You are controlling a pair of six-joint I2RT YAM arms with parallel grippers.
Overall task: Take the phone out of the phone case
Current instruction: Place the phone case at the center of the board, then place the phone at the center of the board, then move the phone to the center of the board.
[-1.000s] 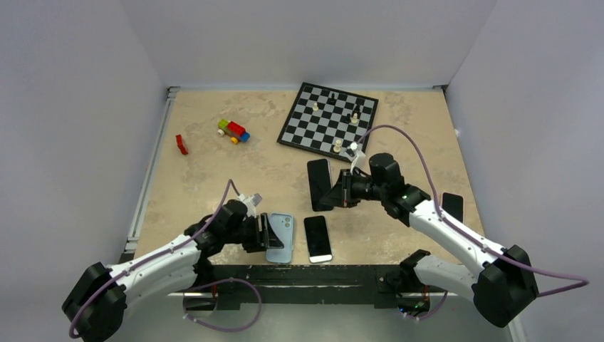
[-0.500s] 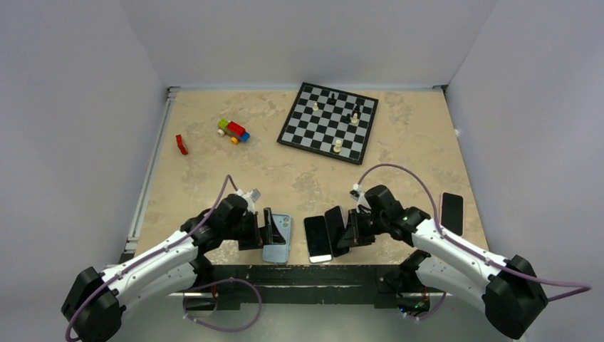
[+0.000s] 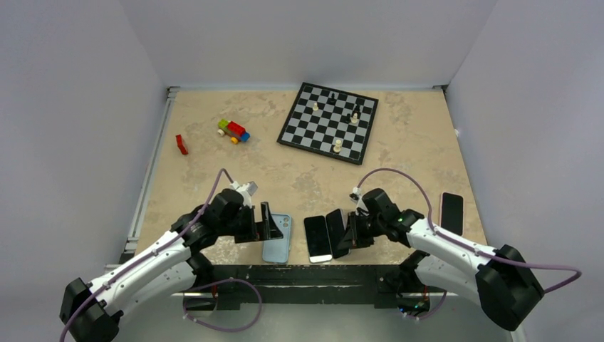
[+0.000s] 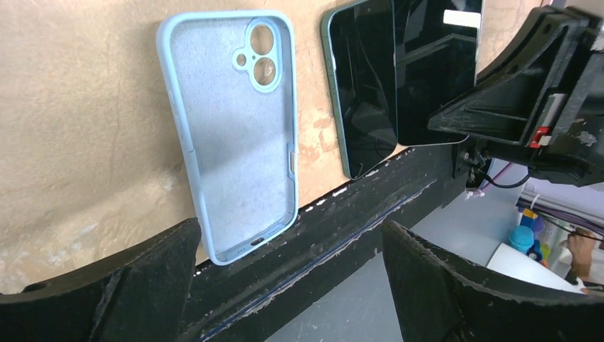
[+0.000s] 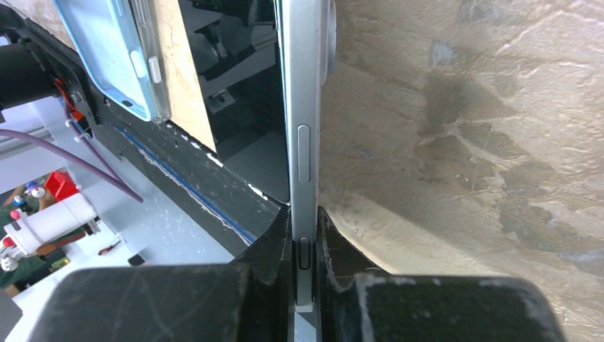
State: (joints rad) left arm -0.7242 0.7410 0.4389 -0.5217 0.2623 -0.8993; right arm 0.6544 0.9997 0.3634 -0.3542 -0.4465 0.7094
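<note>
Phone [image 5: 303, 142] between right fingers [image 5: 274, 249] (tilted, seemingly).

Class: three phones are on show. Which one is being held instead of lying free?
The dark phone clamped edge-on in the right gripper. The neighbouring phone and the far-right phone lie flat, ungripped.

A light-blue silicone phone case [image 4: 242, 142] is laid empty, open side up, at the near edge; a slim silver-edged phone [image 5: 299, 85] is seen tilted on edge, well to its right.

No writing is legible on the phone case [image 4: 242, 142] or the phone [image 5: 303, 142].
</note>
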